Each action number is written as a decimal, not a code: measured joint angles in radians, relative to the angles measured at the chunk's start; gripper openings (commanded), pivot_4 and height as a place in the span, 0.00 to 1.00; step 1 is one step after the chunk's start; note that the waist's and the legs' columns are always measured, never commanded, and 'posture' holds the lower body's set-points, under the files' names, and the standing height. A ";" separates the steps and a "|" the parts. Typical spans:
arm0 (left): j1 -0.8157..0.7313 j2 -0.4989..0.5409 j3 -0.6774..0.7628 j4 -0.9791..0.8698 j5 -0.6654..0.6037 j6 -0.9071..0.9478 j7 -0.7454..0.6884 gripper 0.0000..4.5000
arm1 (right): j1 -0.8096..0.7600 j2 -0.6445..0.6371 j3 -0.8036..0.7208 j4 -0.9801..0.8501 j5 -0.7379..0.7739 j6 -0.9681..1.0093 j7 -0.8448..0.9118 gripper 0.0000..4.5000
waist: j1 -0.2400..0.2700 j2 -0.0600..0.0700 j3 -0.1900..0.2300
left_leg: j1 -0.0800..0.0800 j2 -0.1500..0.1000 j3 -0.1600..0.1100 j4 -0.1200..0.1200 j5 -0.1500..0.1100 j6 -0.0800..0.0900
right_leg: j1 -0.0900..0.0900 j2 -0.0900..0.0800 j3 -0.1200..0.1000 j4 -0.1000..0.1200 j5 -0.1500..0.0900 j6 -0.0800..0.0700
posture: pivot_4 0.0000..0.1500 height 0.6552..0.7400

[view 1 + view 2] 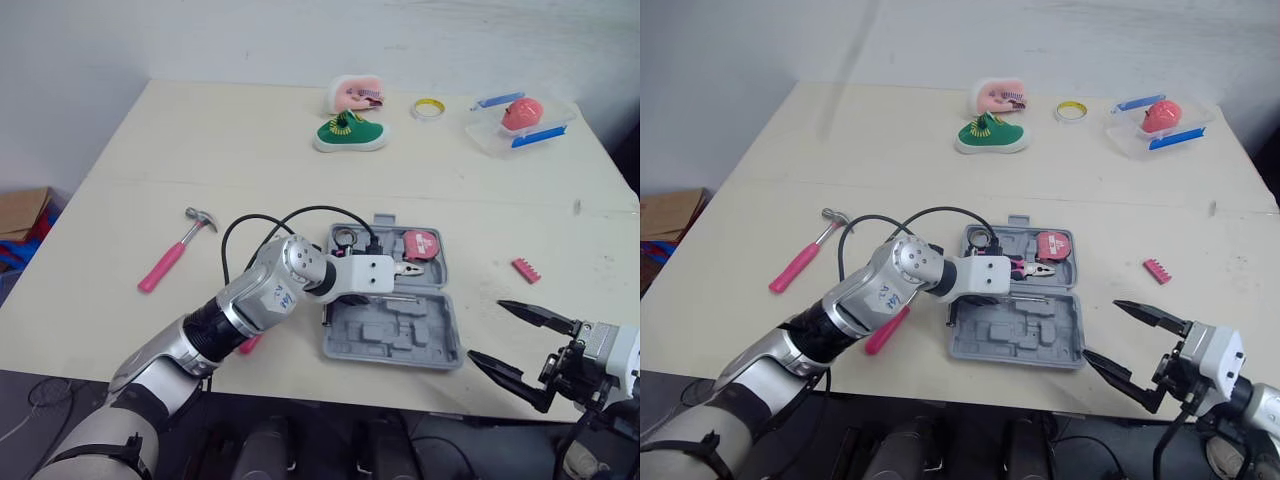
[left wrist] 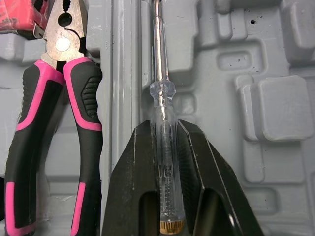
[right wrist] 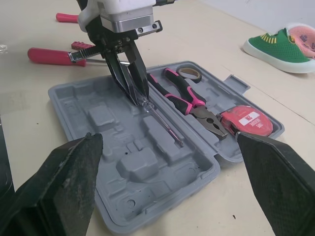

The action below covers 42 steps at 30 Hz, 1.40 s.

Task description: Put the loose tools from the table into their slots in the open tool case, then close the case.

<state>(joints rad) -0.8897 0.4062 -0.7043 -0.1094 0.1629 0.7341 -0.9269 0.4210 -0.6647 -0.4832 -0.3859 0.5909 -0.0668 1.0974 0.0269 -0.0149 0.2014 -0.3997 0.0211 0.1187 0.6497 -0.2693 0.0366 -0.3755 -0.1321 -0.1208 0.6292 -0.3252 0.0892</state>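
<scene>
We see the left claw clamped on the clear-handled screwdriver, whose metal shaft reaches into the open grey plastic tool case beside the pink-and-black pliers. The right claw gapes wide over the cream worktop, near the case. A pink-handled hammer lies loose, well apart from the case.

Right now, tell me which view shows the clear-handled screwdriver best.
The left wrist view: the clear-handled metal screwdriver is close up, its handle clamped in the left pincer. The right wrist view shows it angled over the grey plastic tool case. The eye views show barely its shaft.
</scene>
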 measured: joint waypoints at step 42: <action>0.247 -0.180 0.415 0.167 -0.294 -0.406 0.025 0.01 | 0.023 0.052 0.008 0.076 -0.005 -0.042 0.058 1.00 | 0.001 0.001 -0.001 | 0.000 -0.001 -0.001 0.002 -0.001 0.002 | 0.001 -0.001 -0.002 0.001 0.001 0.001 | 1.00 1.00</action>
<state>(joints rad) -0.6431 0.2259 -0.2896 0.0578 -0.1314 0.3279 -0.9022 0.4435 -0.6130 -0.4753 -0.3094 0.5858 -0.1091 1.1555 0.0280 -0.0134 0.2005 -0.3997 0.0197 0.1181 0.6517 -0.2703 0.0383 -0.3746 -0.1336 -0.1226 0.6300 -0.3245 0.0904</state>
